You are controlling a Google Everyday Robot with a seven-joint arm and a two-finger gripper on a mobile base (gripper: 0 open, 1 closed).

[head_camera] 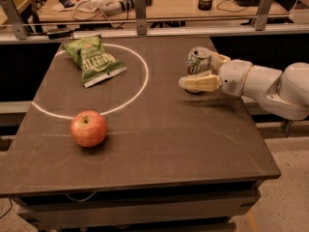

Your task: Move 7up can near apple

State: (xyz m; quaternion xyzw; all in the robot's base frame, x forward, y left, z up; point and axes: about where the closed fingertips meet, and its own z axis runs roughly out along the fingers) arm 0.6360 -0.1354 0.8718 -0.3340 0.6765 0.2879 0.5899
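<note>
Found gripper [199, 72] over right side of table [169, 149], closing around 7up can [198, 61]: one finger across its lower front, the other behind it. Noted can upright, base hidden by near finger. Recorded white arm [270, 83] entering from right edge. Logged apple [89, 128] well apart at front left, against near arc of white circle [143, 83]; green chip bag [94, 59] at back left.
</note>
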